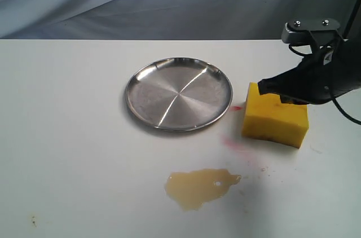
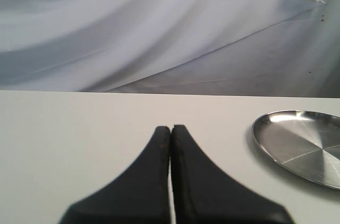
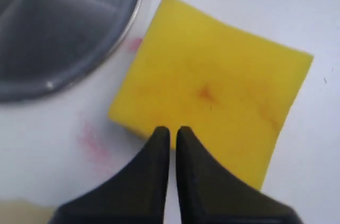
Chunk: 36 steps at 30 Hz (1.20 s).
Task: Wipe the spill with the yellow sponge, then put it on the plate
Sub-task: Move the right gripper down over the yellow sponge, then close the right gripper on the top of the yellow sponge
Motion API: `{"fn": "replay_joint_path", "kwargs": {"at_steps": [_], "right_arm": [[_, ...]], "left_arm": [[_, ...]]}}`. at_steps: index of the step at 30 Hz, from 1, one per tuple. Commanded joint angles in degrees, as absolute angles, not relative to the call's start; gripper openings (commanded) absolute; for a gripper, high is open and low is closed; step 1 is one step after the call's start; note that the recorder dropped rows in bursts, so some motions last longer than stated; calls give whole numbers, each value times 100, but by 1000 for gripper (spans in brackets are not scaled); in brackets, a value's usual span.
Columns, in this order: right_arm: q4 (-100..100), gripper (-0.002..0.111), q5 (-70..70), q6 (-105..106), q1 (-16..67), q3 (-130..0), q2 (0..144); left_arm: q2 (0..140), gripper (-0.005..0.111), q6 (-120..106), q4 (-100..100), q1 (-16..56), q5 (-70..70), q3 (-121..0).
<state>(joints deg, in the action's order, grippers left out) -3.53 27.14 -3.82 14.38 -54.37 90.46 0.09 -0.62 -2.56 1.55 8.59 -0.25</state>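
1. Your right gripper (image 1: 262,87) sits low over the yellow sponge (image 1: 275,117), at the upper corner on the plate's side. Whether the tips touch the foam, you cannot tell from the exterior view.
2. In the right wrist view, the right gripper (image 3: 171,131) has its jaws drawn almost together with only a thin slit between them. They are closed on themselves and do not grip the sponge (image 3: 212,83). The tips overlap the sponge's near edge.
3. The sponge lies flat on the white table (image 1: 73,136), just to the right of the plate (image 1: 179,94) with a narrow strip of table between them. Its top carries faint orange-brown marks.
4. The plate is round, shiny steel, and sits upright near the middle of the table.
5. The spill (image 1: 198,188) is a pale tan puddle on the table, in front of the plate and the sponge and apart from both.
6. Pink smears (image 1: 237,143) mark the table between the sponge and the spill, and another spot lies in the gap beside the plate's rim.
7. Your left gripper (image 2: 171,128) has its jaws pressed together and hangs above bare table with the plate (image 2: 297,141) off to its right. It does not show in the exterior view.
8. Grey cloth (image 1: 169,1) hangs behind the table.
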Motion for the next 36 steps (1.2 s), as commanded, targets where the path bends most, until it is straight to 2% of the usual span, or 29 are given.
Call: {"fn": "replay_joint_path", "kwargs": {"at_steps": [1, 4, 6, 8, 15, 36], "right_arm": [[-251, 26, 1971, -747, 1386, -5480, 9086], [-226, 51, 1820, -852, 1238, -5480, 9086], [-80, 63, 1815, -1013, 1153, -5468, 9086], [161, 69, 1757, -1283, 1069, -5403, 9086], [301, 69, 1095, -2109, 854, -4882, 9142], [229, 69, 777, -2152, 854, -4881, 10094]], "left_arm": [[0, 1, -63, -252, 160, 835, 0], [0, 1, -63, -252, 160, 835, 0], [0, 1, -63, -252, 160, 835, 0], [0, 1, -63, -252, 160, 835, 0], [0, 1, -49, -252, 160, 835, 0], [0, 1, -49, -252, 160, 835, 0]]}}
